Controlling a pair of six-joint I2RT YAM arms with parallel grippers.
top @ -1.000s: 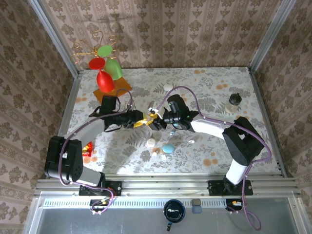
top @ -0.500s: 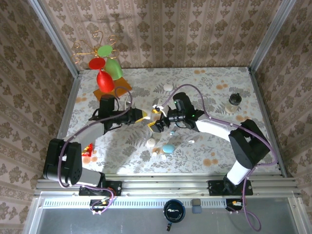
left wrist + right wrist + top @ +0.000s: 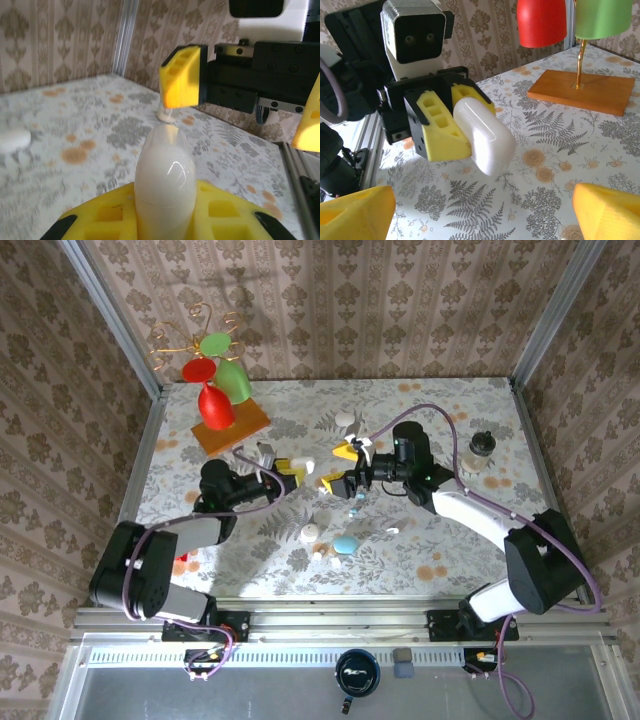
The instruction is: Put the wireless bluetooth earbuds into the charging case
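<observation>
Left hand (image 3: pixel 291 471) is clamped on the white charging case (image 3: pixel 485 135), while the right hand (image 3: pixel 339 468), close against it a second ago, has backed off to its own side and spread wide. The right wrist view shows the case jutting out of the yellow fingers (image 3: pixel 440 132). From above, tiny earbuds (image 3: pixel 335 561) lie on the desk (image 3: pixel 440 540) beside a blue case (image 3: pixel 345 544).

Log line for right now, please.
left gripper: shut on white case | right gripper: open, empty | blue case: on table, untouched
</observation>
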